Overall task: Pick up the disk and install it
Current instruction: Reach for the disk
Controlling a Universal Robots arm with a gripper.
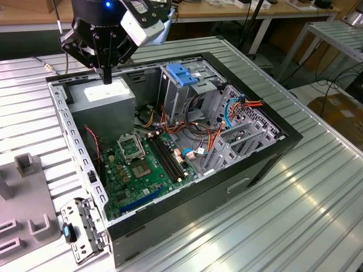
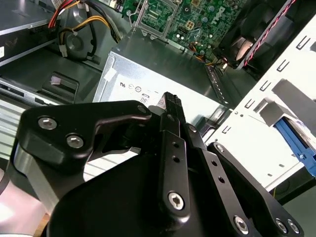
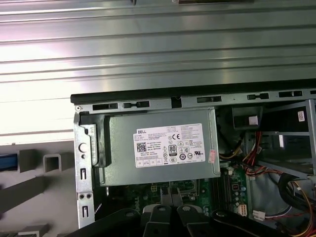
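My gripper (image 1: 106,76) hangs over the back left corner of the open computer case (image 1: 266,153), in the exterior view. Its black fingers are shut together with nothing between them, the tips just above the grey power-supply box (image 1: 102,97). In the second wrist view the shut gripper (image 2: 171,102) points at that box's white sticker (image 2: 143,91). The first wrist view looks straight down on the same box (image 3: 163,148). The disk is only partly in view.
A metal drive cage with a blue plastic latch (image 1: 182,75) stands right of the box, cables (image 1: 227,113) beyond it. The green motherboard (image 1: 142,164) lies on the case floor. A grey fixture (image 1: 28,192) sits outside the case at the exterior view's left, and a blue edge (image 3: 7,161) shows beside it.
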